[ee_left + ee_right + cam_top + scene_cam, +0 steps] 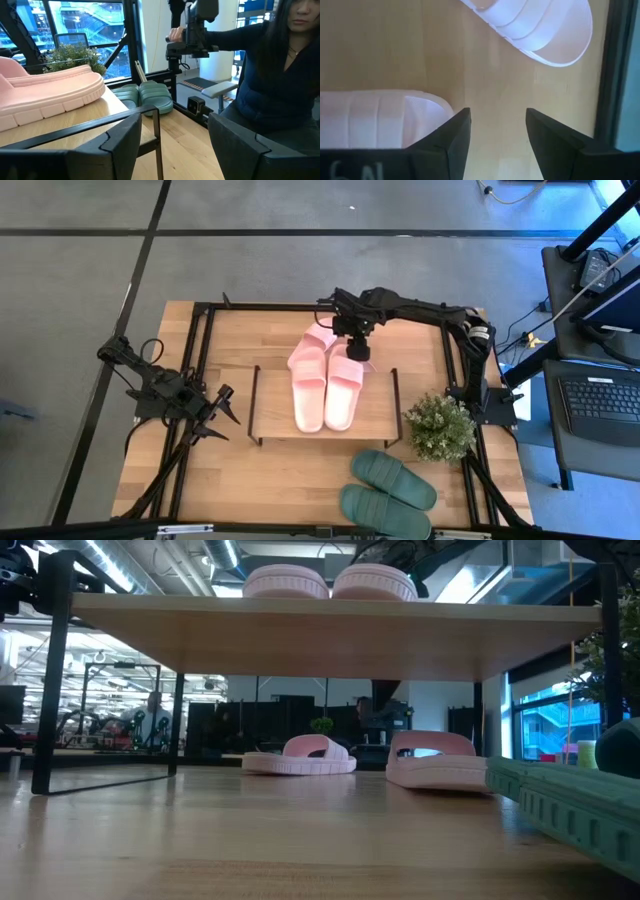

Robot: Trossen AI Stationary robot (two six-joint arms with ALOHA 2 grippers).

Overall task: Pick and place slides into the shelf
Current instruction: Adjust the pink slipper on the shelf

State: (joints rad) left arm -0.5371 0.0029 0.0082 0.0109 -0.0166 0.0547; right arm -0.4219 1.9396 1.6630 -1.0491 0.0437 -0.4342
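Observation:
The shelf (270,395) stands mid-table, a wooden board on thin black legs. Two light pink slides (309,385) (344,392) lie side by side on its top board (320,635). Two more pink slides (300,755) (440,760) rest sole-down on the table behind it. A dark green pair (392,478) (384,512) lies at the near right. My right gripper (497,130) hangs open, pointing down over the far pink slides, with bare wood between its fingers; one slide's strap (385,120) is just beside one finger. My left gripper (218,412) waits open at the table's left.
A small potted plant (438,427) stands right of the shelf, near the green slides. A black metal frame (205,360) runs round the table. A person (280,70) sits beyond the table's near side. Bare wood lies in front of the shelf.

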